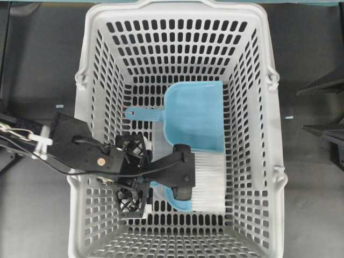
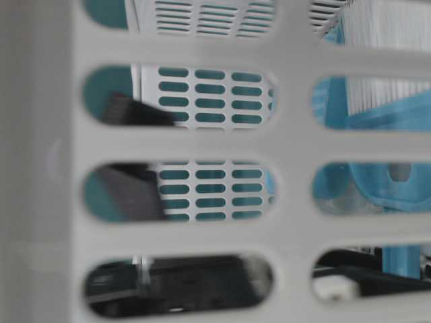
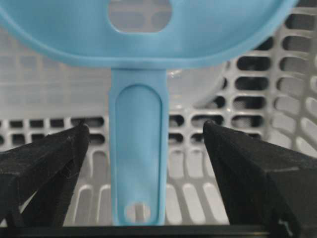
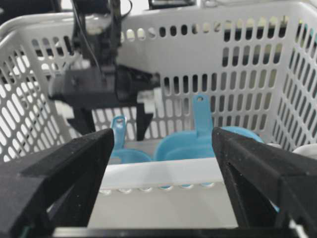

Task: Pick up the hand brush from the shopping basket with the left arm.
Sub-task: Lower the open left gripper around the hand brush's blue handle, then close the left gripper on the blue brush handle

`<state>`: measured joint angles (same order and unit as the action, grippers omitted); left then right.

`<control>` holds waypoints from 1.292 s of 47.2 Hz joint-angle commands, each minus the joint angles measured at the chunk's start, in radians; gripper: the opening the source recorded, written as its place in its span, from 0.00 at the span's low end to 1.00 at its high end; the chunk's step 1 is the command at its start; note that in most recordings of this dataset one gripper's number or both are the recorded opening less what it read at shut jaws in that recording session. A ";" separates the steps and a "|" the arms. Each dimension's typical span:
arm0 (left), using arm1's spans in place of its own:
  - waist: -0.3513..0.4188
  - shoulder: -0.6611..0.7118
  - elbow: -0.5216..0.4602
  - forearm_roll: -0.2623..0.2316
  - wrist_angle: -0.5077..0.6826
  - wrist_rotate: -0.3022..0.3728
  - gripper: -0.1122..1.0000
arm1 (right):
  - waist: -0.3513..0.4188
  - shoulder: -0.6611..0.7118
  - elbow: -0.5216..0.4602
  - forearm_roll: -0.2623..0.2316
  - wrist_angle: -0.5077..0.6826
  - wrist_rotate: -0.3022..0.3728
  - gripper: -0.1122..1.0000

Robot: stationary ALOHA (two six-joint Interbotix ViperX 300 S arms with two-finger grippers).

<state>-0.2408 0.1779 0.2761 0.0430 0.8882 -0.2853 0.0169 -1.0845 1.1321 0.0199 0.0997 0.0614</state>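
left pincer wide around the brush handle

the shopping basket [image 1: 177, 43] sits in the middle of the dark surface [image 1: 37, 59], seen from overhead with its slotted light-grey walls and floor. the hand brush [image 1: 207, 180] lies on the basket floor toward the near end, its white bristles pointing to the right side of that view and its light-blue body mostly covered by the arm above it. just beyond it lies a light-blue dustpan [image 1: 196, 115], its handle pointing left, its near edge touching or overlapping the bristles.

the left arm [image 1: 80, 150] reaches over the basket's left wall and down inside. in the left wrist view the left pincer [image 3: 143, 148] stands wide, one black finger [image 3: 44, 163] on each side of the brush's thin handle [image 3: 137, 163], neither pad touching it; the rounded body with its hole fills the top of that view.

the right pincer [image 4: 163, 163] hangs outside the basket, also spread wide and holding nothing, looking over the rim at the left arm and both blue pieces inside.

the table-level view shows only blurred basket slots, with blue plastic and bristles behind them.
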 commanded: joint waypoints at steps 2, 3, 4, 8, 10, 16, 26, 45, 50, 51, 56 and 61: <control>0.000 0.009 0.008 0.002 -0.035 0.000 0.91 | 0.000 0.005 -0.008 0.003 -0.011 0.002 0.79; 0.000 0.011 0.011 0.002 -0.038 0.002 0.91 | 0.000 0.005 -0.006 0.003 -0.011 0.002 0.79; 0.000 0.014 0.014 0.003 -0.040 0.003 0.91 | 0.000 0.005 -0.006 0.003 -0.011 0.002 0.79; 0.002 0.017 0.023 0.003 -0.040 0.008 0.91 | 0.000 0.006 -0.005 0.003 -0.011 0.002 0.79; 0.003 0.017 0.028 0.002 -0.041 0.008 0.91 | 0.000 0.005 -0.005 0.003 -0.011 0.002 0.79; 0.005 0.018 0.032 0.002 -0.046 0.011 0.91 | 0.000 0.005 -0.003 0.003 -0.011 0.002 0.79; 0.008 0.020 0.029 0.003 -0.071 0.009 0.91 | 0.000 0.005 -0.003 0.003 -0.011 0.002 0.79; -0.002 0.017 0.035 0.003 -0.081 0.011 0.38 | 0.002 0.005 0.008 0.005 -0.012 0.026 0.79; -0.002 0.017 0.035 0.002 -0.081 0.012 0.31 | 0.005 0.005 0.012 0.005 -0.017 0.031 0.79; -0.002 0.017 0.035 0.002 -0.081 0.012 0.31 | 0.005 0.005 0.014 0.005 -0.018 0.031 0.79; -0.002 0.011 0.035 0.002 -0.081 0.017 0.31 | 0.005 0.005 0.018 0.006 -0.032 0.032 0.79; -0.002 0.002 0.032 0.003 -0.078 0.018 0.31 | 0.005 0.005 0.020 0.005 -0.041 0.032 0.79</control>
<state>-0.2393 0.2025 0.3160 0.0414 0.8115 -0.2700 0.0184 -1.0861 1.1597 0.0215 0.0752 0.0920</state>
